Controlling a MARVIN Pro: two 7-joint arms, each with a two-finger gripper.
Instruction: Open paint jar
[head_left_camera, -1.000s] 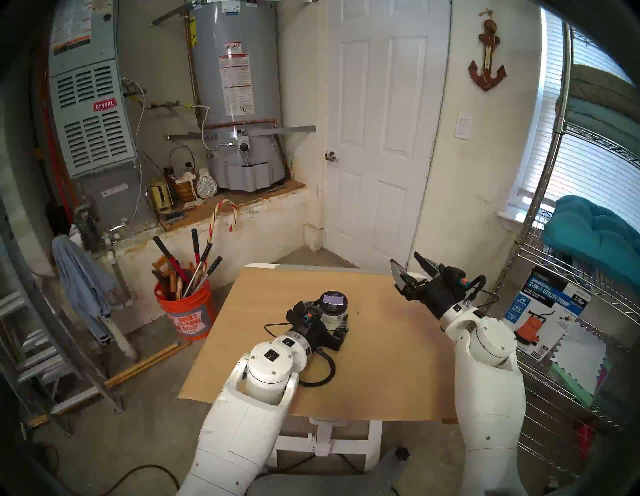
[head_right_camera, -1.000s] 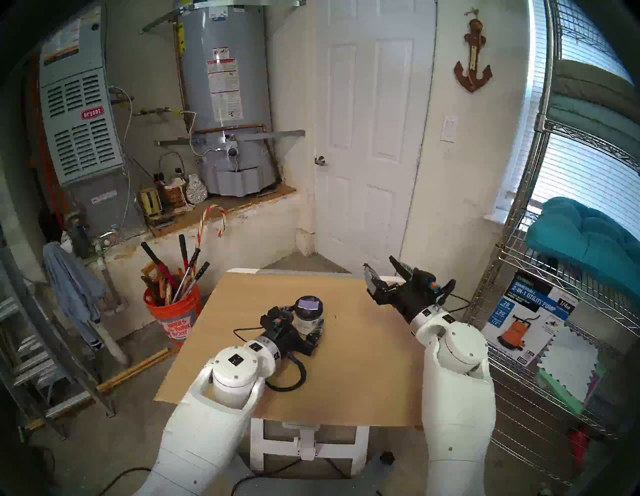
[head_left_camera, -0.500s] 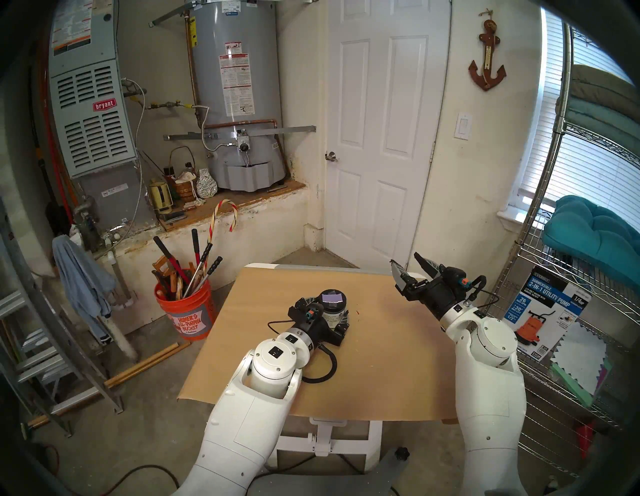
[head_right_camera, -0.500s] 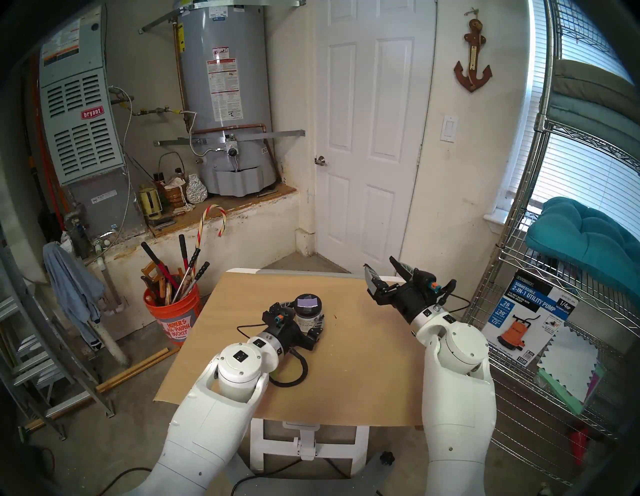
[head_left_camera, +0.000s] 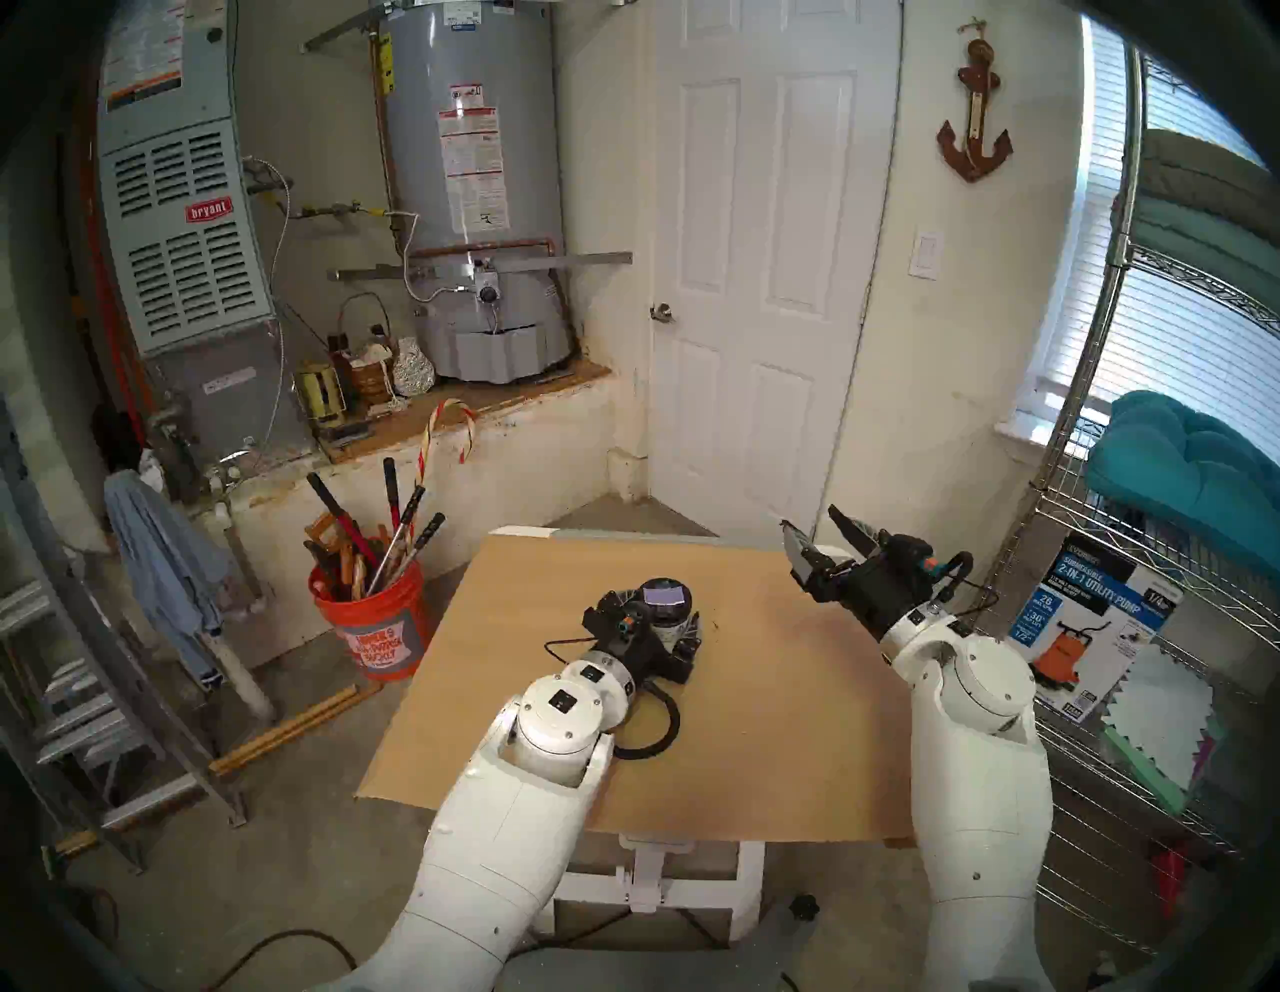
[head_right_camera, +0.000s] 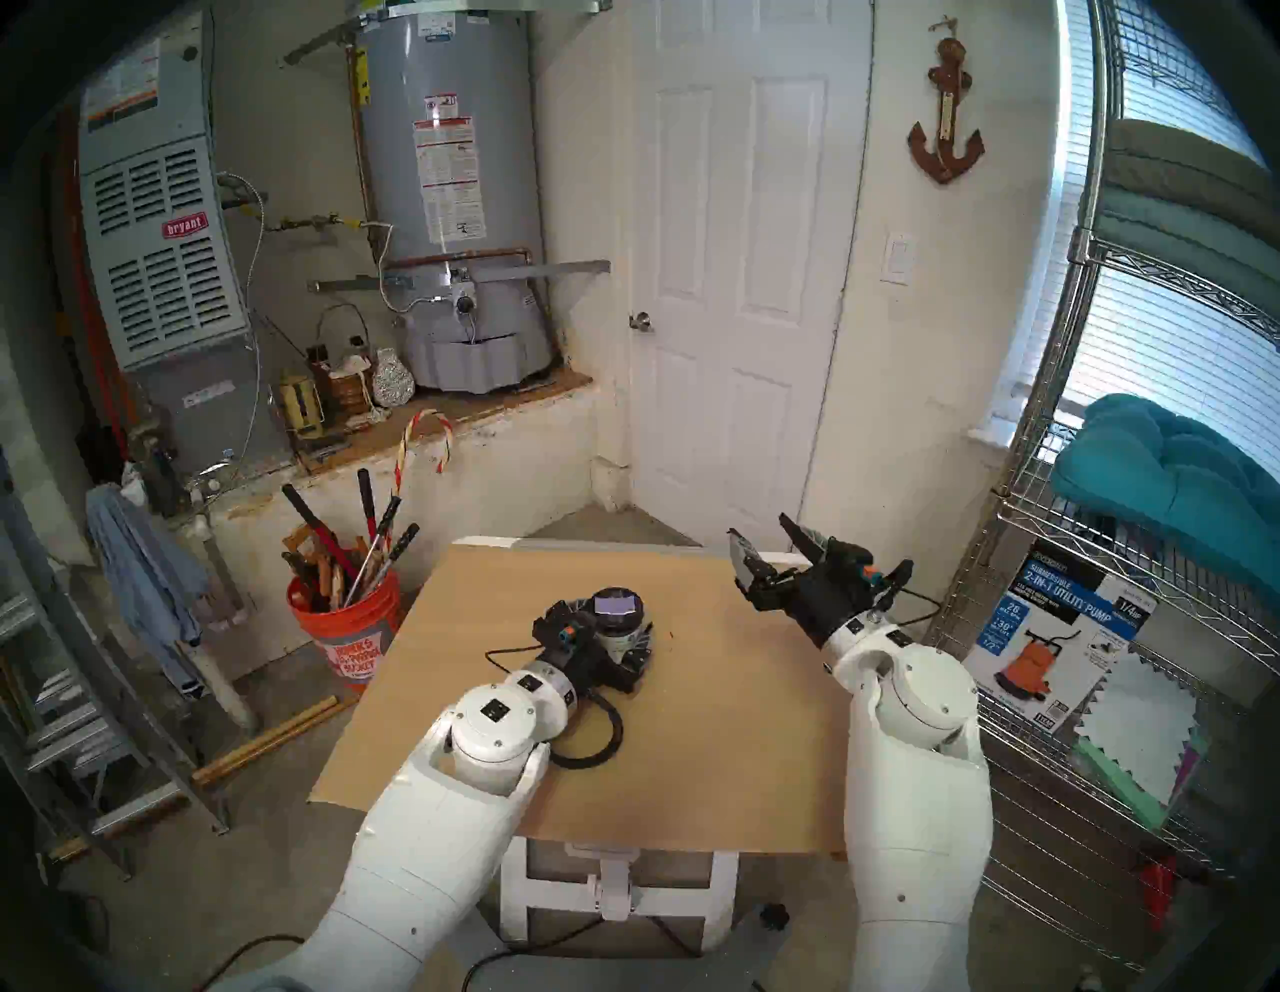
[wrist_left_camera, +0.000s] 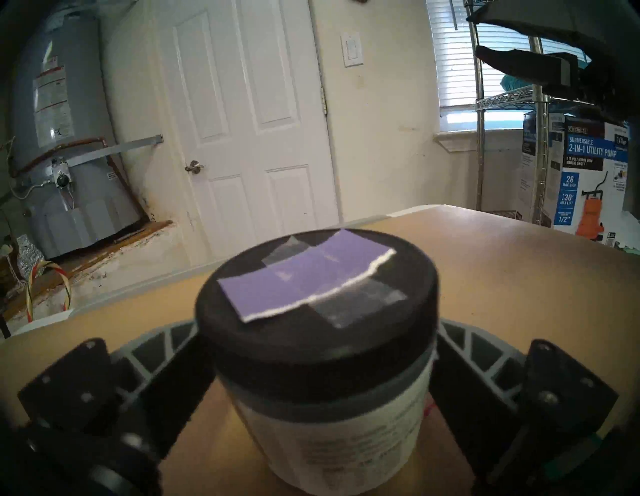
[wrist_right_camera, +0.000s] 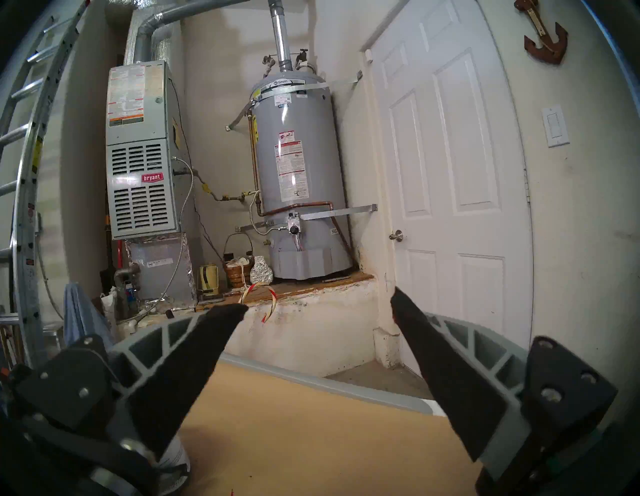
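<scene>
Paint jar (wrist_left_camera: 325, 398) between left pincer (wrist_left_camera: 317, 391) fingers (wrist_left_camera: 180, 391)

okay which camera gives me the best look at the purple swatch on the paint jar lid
The left wrist view. There the lilac swatch fills the middle of the black lid, close enough to show its torn white edge and clear tape. Both head views show it only as a small pale patch atop the paint jar. The right wrist view misses it.

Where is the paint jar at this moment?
In the head view, the paint jar stands upright on the table, left of centre, between the open fingers of the left gripper.
</scene>
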